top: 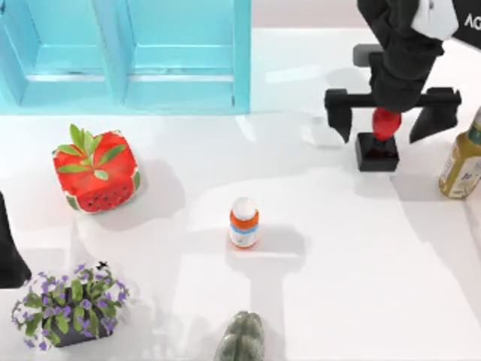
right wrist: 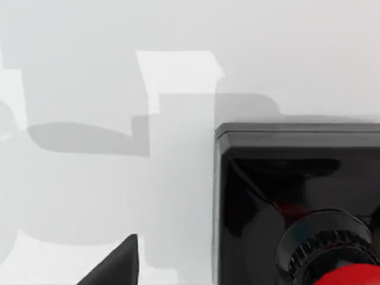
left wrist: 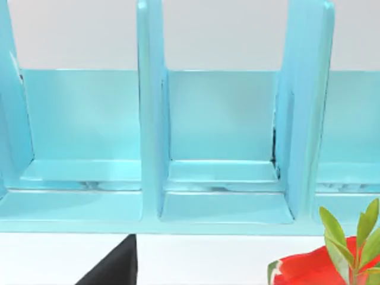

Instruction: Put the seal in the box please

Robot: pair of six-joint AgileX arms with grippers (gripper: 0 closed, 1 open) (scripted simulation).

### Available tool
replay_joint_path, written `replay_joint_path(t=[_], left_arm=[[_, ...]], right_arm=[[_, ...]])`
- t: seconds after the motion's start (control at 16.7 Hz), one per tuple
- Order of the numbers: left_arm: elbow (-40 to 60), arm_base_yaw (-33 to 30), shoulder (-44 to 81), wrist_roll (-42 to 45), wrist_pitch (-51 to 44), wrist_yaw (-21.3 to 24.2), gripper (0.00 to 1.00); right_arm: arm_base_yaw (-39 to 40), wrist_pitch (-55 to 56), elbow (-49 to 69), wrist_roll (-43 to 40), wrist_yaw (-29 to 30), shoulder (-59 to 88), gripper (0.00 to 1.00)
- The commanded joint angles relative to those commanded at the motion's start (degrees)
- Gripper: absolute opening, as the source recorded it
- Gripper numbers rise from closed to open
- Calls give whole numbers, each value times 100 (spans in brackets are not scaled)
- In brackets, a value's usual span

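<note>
The seal stands upright on the white table at the right rear, a black square base under a glossy red knob. My right gripper hangs over it, open wide, with one finger on each side of the knob and clear of it. In the right wrist view the seal shows close up beside one dark fingertip. The light blue box with upright dividers sits at the rear left, also seen as the box in the left wrist view. My left gripper is parked at the left edge, open.
An orange-and-white pill bottle stands mid-table. A red watermelon-patterned planter and a pot of purple flowers are at the left. A green cactus-like object is at the front edge, and a drink bottle at the right edge.
</note>
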Motion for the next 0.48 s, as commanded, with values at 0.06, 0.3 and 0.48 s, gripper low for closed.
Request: replay_joint_path(t=[0.06,0.3,0.48], left_arm=[[0,0,0,0,0,0,100],[0,0,0,0,0,0,100],[0,0,0,0,0,0,100]], right_arm=[[0,0,0,0,0,0,85],[0,0,0,0,0,0,55],[0,0,0,0,0,0,32]])
